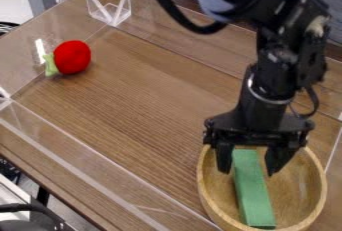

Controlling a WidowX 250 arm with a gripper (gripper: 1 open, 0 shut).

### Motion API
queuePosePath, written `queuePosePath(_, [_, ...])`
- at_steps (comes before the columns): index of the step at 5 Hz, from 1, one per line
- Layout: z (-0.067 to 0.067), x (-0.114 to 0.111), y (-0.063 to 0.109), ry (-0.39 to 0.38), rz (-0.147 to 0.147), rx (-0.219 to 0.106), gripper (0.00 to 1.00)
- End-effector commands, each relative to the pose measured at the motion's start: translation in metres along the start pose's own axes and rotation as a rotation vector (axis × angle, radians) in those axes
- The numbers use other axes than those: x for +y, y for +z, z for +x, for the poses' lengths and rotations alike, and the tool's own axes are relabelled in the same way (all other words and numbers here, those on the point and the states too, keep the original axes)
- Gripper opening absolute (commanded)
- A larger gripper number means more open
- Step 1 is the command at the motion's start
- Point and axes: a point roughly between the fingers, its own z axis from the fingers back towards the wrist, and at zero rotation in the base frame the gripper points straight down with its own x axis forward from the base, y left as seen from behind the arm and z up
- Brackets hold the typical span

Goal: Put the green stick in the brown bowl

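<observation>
The green stick [250,194] was a flat, long, plain green bar lying inside the brown bowl [310,201], at the table's [147,115] near right corner. The black gripper [254,158] hung just above it, pointing down, its 2 fingers spread apart and holding nothing. A red ball [71,56] sat near the table's left edge.

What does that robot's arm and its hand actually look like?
The arm is glossy black and chunky, built of rounded segments, with a blue patch near the top and a black cable looping alongside. Its hand is black too: a crossbar carrying two short, dark fingers.
</observation>
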Motion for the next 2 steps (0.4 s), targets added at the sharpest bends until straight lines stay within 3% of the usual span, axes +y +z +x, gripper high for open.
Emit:
queuePosePath(1, [0.013,-0.006,0.041,-0.008,-0.100,-0.039,1.00])
queuePosePath(2, [0.026,-0.005,0.066,-0.025,-0.142,-0.059,1.00])
